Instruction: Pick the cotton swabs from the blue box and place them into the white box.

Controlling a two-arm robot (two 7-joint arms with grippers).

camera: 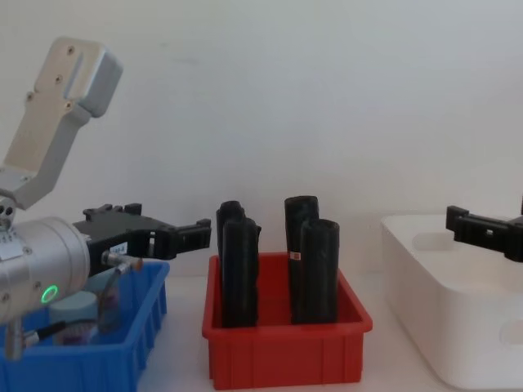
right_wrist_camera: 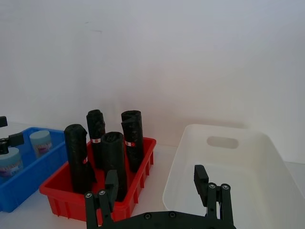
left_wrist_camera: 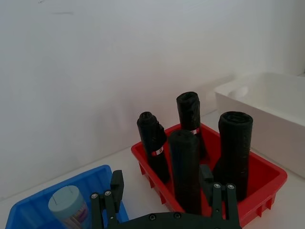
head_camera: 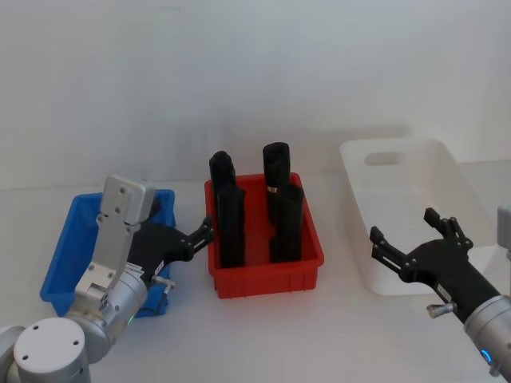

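Note:
The blue box (head_camera: pixel 64 247) sits at the table's left. Two cotton swab jars with pale lids (right_wrist_camera: pixel 40 142) (right_wrist_camera: pixel 9 162) stand in it; one jar (left_wrist_camera: pixel 69 206) is just beside my left gripper's finger. My left gripper (left_wrist_camera: pixel 162 186) hovers open over the blue box's right end (head_camera: pixel 196 239), empty and pointing toward the red bin. The white box (head_camera: pixel 407 199) stands at the right and looks empty. My right gripper (head_camera: pixel 403 226) hangs open and empty over the white box's near left part (right_wrist_camera: pixel 156 183).
A red bin (head_camera: pixel 267 267) with several tall black cylinders (head_camera: pixel 231 215) stands between the two boxes, close to my left gripper's fingertips. A white wall runs behind the table. Bare tabletop lies in front of the bins.

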